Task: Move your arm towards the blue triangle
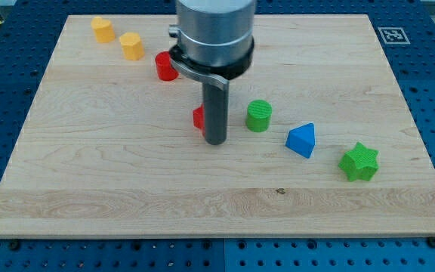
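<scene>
The blue triangle (302,140) lies on the wooden board (127,174) at the view's right of centre. My tip (215,141) rests on the board near the middle, well to the left of the blue triangle. A red block (198,118) sits just left of the rod and is partly hidden behind it, so its shape cannot be made out. A green cylinder (259,115) stands between my tip and the blue triangle, a little higher in the view.
A green star (359,162) lies right of the blue triangle. A red cylinder (166,66) sits at the upper left of the rod. Two yellow blocks (103,29) (132,46) lie at the top left. The arm's body (214,34) hangs over the top centre.
</scene>
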